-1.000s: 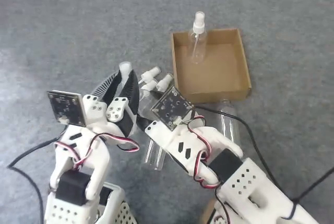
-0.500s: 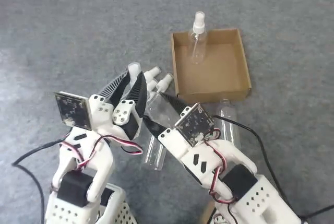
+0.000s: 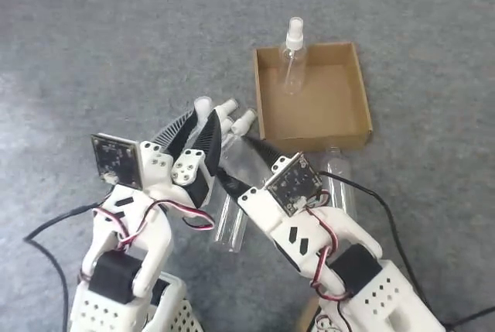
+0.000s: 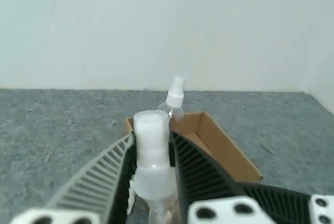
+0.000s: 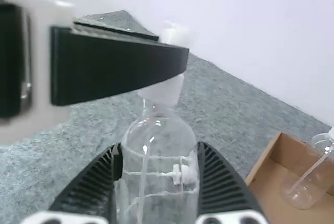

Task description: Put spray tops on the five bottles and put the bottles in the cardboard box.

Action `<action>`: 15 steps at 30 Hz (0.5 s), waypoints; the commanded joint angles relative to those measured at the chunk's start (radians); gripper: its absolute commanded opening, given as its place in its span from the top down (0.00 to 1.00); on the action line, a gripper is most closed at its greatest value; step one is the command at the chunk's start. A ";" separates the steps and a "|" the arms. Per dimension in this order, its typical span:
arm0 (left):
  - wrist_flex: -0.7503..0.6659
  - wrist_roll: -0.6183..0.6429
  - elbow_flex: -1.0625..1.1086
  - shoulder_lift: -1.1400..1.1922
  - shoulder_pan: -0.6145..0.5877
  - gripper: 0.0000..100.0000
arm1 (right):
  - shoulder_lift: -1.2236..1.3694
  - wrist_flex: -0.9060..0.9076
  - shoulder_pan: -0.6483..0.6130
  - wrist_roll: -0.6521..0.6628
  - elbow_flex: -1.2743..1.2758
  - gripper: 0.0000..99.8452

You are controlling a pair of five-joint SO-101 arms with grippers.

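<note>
My left gripper [image 3: 203, 118] [image 4: 151, 143] is shut on a white spray top [image 3: 203, 104] [image 4: 151, 143]. That top sits at the neck of a clear bottle [image 5: 156, 156] [image 3: 236, 158], held upright with my right gripper [image 5: 156, 179] [image 3: 234, 159] shut around its body. In the right wrist view the left gripper's black finger [image 5: 115, 70] crosses just above the bottle's shoulder. The cardboard box [image 3: 313, 127] [image 4: 222, 143] [image 5: 274, 158] lies beyond both grippers. One bottle with a spray top [image 3: 292, 53] [image 4: 175, 96] [image 5: 310, 174] stands in it.
Three loose spray tops [image 3: 227, 107] [image 3: 244, 121] lie just left of the box. A bare bottle [image 3: 230, 227] lies between the arms, another [image 3: 338, 181] near the box's front wall. Grey carpet stretches free to the left and far right.
My left gripper has carried the spray top right, over the bottle's neck. The right arm has drawn back toward its base with the bottle in its grip.
</note>
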 commanded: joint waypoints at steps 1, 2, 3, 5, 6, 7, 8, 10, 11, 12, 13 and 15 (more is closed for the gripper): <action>0.014 -0.011 0.024 0.009 -0.002 0.99 | -0.079 -0.070 0.065 -0.052 -0.043 0.99; 0.014 -0.011 0.024 0.009 0.000 0.99 | -0.079 -0.074 0.065 -0.055 -0.041 0.99; 0.014 -0.011 0.024 0.009 0.014 0.99 | -0.079 -0.074 0.065 -0.055 -0.041 0.99; 0.014 -0.011 0.024 0.009 0.048 0.99 | -0.079 -0.073 0.064 -0.055 -0.041 0.99; 0.014 -0.011 0.025 0.009 0.061 0.99 | -0.079 -0.073 0.064 -0.055 -0.041 0.99; 0.014 -0.014 0.030 0.009 0.068 0.99 | -0.079 -0.073 0.064 -0.055 -0.041 0.99; 0.011 -0.015 0.036 0.009 0.072 0.99 | -0.079 -0.071 0.064 -0.055 -0.041 0.99; -0.005 -0.017 0.054 0.009 0.077 0.97 | -0.079 -0.071 0.065 -0.055 -0.041 0.99; -0.014 -0.017 0.061 0.009 0.077 0.95 | -0.079 -0.071 0.065 -0.055 -0.041 0.99; -0.023 -0.017 0.068 0.009 0.077 0.92 | -0.079 -0.071 0.065 -0.055 -0.041 0.99; -0.028 -0.017 0.074 0.009 0.078 0.89 | -0.079 -0.071 0.065 -0.055 -0.041 0.99; -0.028 -0.017 0.076 0.009 0.078 0.84 | -0.079 -0.071 0.065 -0.055 -0.041 0.99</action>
